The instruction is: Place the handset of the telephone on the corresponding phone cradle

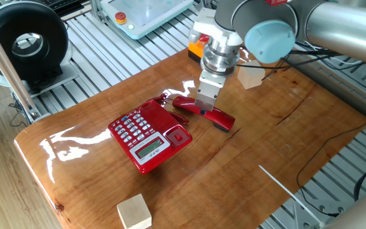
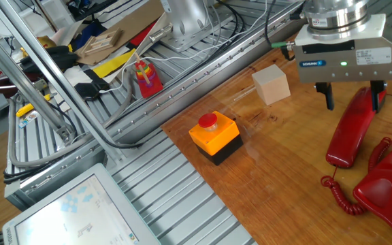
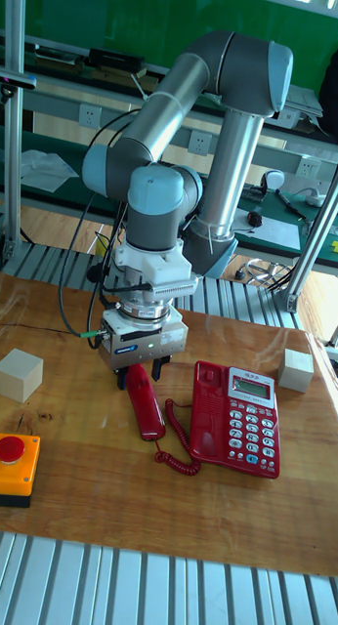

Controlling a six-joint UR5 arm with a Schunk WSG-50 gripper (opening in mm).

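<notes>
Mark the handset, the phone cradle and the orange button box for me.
handset (image 2: 351, 133): the other fixed view, middle of its red body.
phone cradle (image 3: 206, 405): tall fixed view, keyless left strip of the base.
orange button box (image 2: 216, 136): the other fixed view, orange top face.
</notes>
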